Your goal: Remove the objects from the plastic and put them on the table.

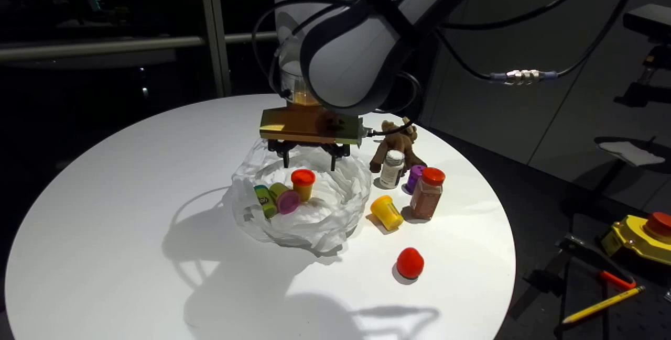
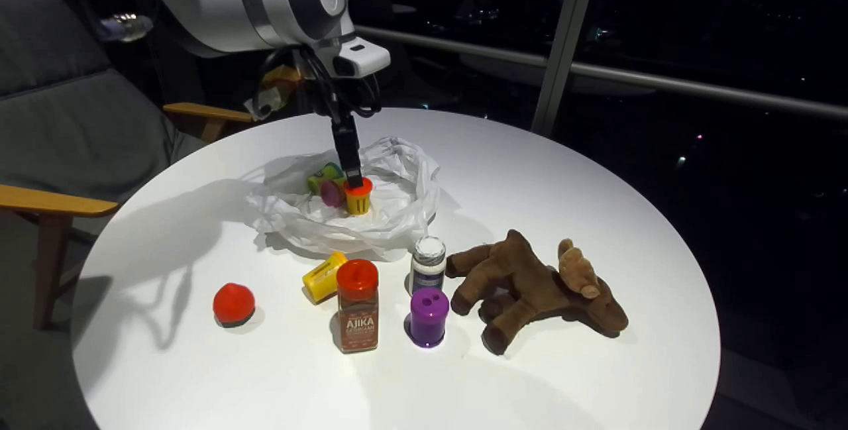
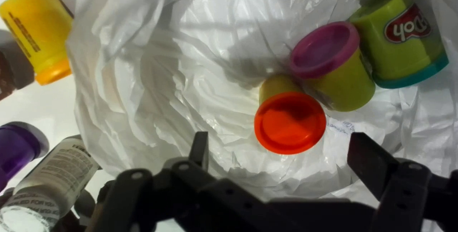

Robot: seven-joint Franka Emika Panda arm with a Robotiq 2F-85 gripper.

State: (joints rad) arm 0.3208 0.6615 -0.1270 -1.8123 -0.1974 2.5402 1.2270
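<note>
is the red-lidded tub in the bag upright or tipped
Upright: in both exterior views the red-lidded tub stands with its lid on top.

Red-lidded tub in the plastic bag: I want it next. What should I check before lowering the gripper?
1. Gripper open and holding nothing: ok.
2. Red-lidded tub upright: ok, in both exterior views.
3. That tub between the fingers sideways: ok in the wrist view.
4. Room around it: not ok; the magenta-lidded tub sits close beside it, and whether they touch I cannot tell.
5. Plastic bag out of the fingers' way: cannot tell; its folds surround the tub.
</note>
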